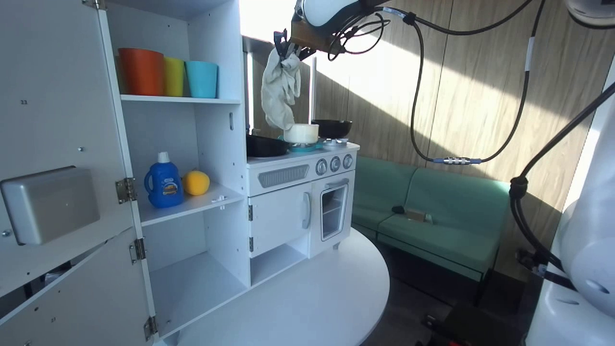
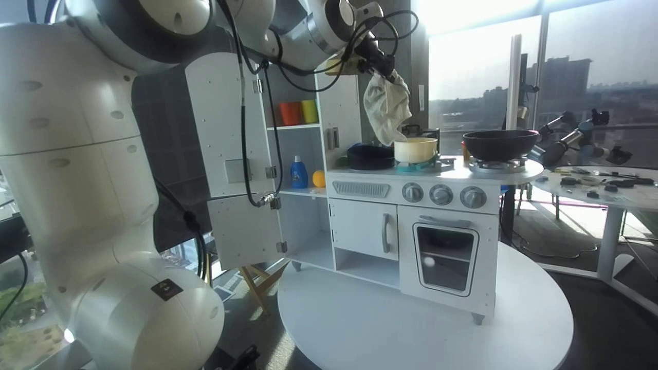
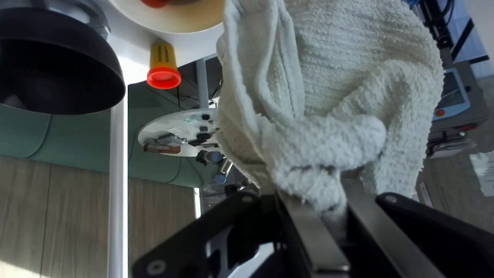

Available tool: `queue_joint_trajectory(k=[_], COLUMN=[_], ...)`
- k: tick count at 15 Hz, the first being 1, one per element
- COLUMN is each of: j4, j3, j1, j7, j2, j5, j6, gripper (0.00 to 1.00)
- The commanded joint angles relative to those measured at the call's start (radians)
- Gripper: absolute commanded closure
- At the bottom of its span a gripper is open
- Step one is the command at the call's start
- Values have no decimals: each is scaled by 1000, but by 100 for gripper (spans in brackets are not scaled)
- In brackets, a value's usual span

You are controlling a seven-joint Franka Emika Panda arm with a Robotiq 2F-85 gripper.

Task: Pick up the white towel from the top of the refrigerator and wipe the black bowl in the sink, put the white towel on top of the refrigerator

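My gripper (image 1: 289,52) is shut on the upper end of the white towel (image 1: 278,91), which hangs down above the toy kitchen counter; it also shows in an exterior view (image 2: 386,105). In the wrist view the towel (image 3: 347,69) is pinched between the fingers (image 3: 312,193). A low black bowl-like vessel (image 2: 370,156) sits at the sink end of the counter, below and beside the towel; it also shows in an exterior view (image 1: 266,146). I cannot see inside it. The tall white refrigerator cabinet (image 1: 215,38) stands beside the counter; its top is not visible.
A cream pot (image 2: 415,150) stands close to the towel's lower end; I cannot tell if they touch. A black pan (image 2: 501,145) is on the far burner. A yellow-and-red bottle (image 3: 164,65) is near the counter edge. Cups (image 1: 141,72) fill a shelf. Cabinet doors (image 1: 53,96) hang open.
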Motion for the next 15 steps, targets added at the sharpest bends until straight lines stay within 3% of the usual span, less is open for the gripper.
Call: queue_joint_trajectory(k=[1,5,15], j4=[-21,-20,-60], j3=[34,53,56], j1=[-17,-19,-45], j7=[-205,-382,-599], j2=[22,42,92], j5=[233,408,565], j6=[38,-35,-183], gripper=[89,88,89])
